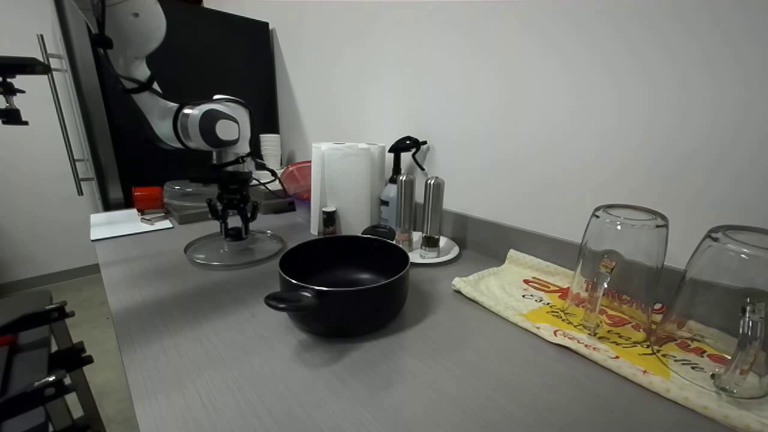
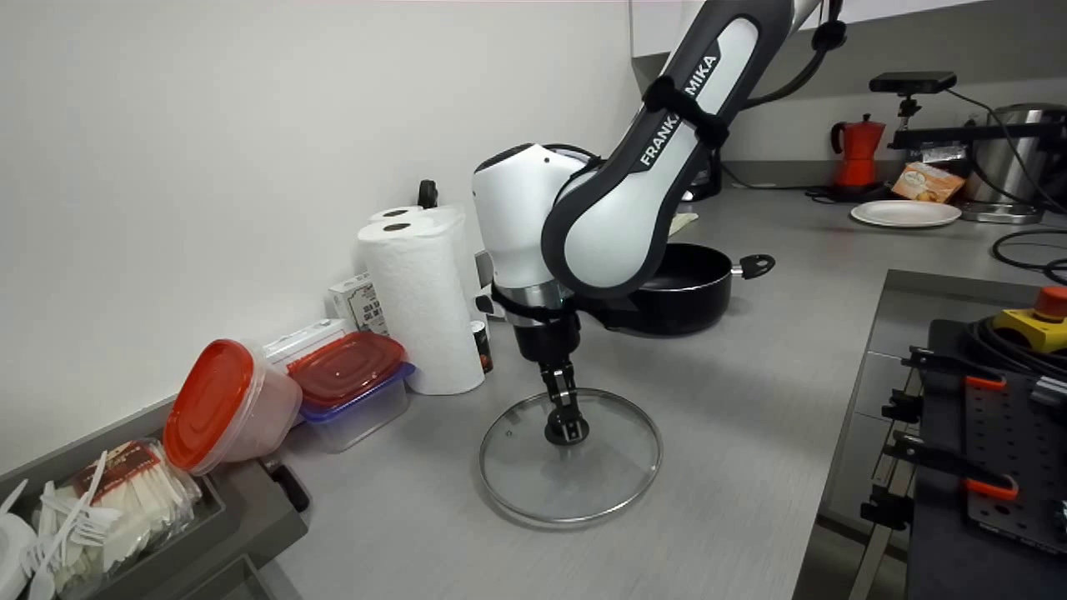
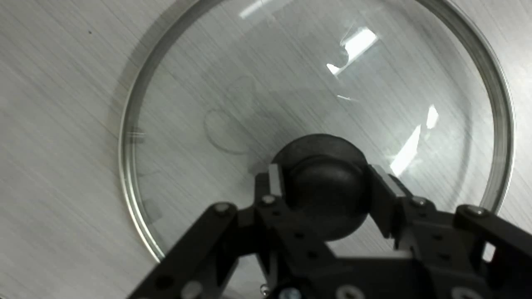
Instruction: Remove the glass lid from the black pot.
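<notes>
Low in the wrist view, the black two-fingered gripper [image 3: 325,182] has its jaws drawn in on opposite sides of a round black knob [image 3: 326,203], holding it by the look of things. The knob seems the right place to take hold: it sits at the middle of the clear glass lid [image 2: 575,479], so the weight should hang evenly, whereas the thin metal rim [image 3: 503,124] would offer poor purchase. I judge the lid stiff, not very heavy, and easily chipped by a knock; the smooth knob might let it twist or tip under a weak squeeze.

In the lower middle of an exterior view, the lid is at or just above the grey countertop [image 2: 708,467], nearly level; whether its rim touches, I cannot tell. If not, it wants a gentle lowering before release. A white paper-towel roll [image 2: 425,317] stands near, toward its upper left. Just below the centre of an exterior view, the wide black cooking pot [image 1: 354,309] stands uncovered, apart from the lid, so the removal looks done.
</notes>
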Robot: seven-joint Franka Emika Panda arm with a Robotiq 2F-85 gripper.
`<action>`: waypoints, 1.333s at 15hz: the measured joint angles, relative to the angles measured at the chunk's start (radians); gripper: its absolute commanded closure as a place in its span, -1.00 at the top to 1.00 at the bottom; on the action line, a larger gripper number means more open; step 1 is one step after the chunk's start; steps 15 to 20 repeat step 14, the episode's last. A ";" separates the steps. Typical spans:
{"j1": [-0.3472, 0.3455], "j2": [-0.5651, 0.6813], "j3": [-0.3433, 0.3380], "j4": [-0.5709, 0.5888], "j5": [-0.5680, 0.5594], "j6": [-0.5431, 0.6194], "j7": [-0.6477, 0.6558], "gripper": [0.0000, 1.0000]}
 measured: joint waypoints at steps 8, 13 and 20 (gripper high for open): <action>-0.004 0.000 0.001 -0.005 0.004 -0.003 -0.002 0.28; -0.027 -0.009 0.007 -0.035 0.010 -0.006 -0.002 0.65; -0.027 -0.009 0.007 -0.036 0.010 -0.006 -0.002 0.65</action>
